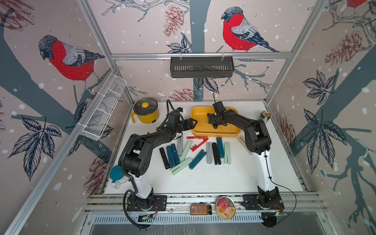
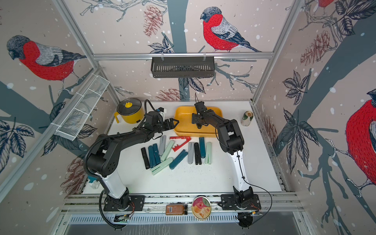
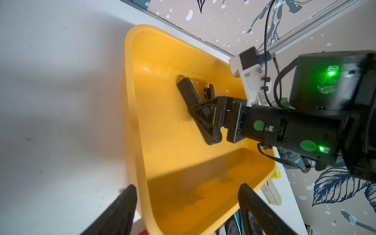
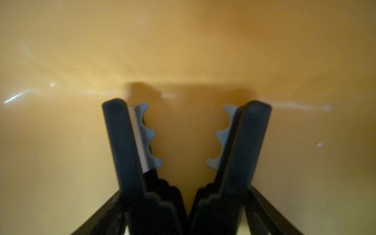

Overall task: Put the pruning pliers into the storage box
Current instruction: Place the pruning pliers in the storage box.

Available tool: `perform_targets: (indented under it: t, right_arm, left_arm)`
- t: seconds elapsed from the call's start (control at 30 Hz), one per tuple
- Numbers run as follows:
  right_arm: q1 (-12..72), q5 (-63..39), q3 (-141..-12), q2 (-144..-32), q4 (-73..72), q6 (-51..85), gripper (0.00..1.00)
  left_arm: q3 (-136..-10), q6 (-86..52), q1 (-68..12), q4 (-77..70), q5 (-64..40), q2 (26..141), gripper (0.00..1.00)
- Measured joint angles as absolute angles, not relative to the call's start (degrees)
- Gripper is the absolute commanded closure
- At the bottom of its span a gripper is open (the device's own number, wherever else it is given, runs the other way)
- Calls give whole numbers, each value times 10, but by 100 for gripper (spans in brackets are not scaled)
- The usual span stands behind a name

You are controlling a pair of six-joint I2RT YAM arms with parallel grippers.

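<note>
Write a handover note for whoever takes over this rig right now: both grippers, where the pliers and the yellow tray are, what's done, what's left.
Left gripper: open and empty, hovering at the left end of the storage box.
Right gripper: down inside the box, jaws wide around black pliers that are spread in a V on the box floor. I cannot tell if the fingers touch them.
Done: that black pair is in the box, the only one I can see there.
Left: the other pliers, about a dozen, lie on the table in front of the box, including a red pair spread open and a beige one at the right end.
</note>
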State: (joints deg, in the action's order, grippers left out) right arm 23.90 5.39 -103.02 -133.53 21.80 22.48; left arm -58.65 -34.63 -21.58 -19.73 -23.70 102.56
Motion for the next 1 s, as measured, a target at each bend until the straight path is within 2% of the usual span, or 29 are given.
perform_targets:
  t: [0.13, 0.27, 0.43, 0.53, 0.57, 0.63, 0.67, 0.77, 1.0]
  right_arm:
    - [237, 80, -1053, -1353, 219, 221, 21]
    - [232, 83, -1068, -1366, 209, 210, 12]
    - [228, 85, -1052, -1362, 191, 209, 8]
    - [225, 86, -1044, -1358, 183, 209, 11]
    - [224, 86, -1043, -1358, 181, 210, 20]
    - [222, 86, -1043, -1359, 180, 210, 82]
    - [221, 85, -1044, -1359, 180, 210, 94]
    - [225, 79, -1052, -1363, 183, 211, 99]
    - [236, 77, -1044, -1350, 211, 214, 100]
  left_arm:
    - [-597, -345, -216, -195, -237, 1035, 21]
    - [-614, -344, -216, -188, -237, 1049, 21]
    - [-626, -340, -216, -186, -237, 1059, 21]
    - [-629, -340, -216, -185, -238, 1061, 21]
    - [-630, -340, -216, -185, -238, 1062, 21]
    - [-630, -340, -216, -183, -238, 1062, 21]
    - [-630, -340, -216, -182, -238, 1063, 21]
    - [-633, -340, -216, -182, -239, 1067, 23]
    - [-636, -347, -216, -187, -246, 1073, 33]
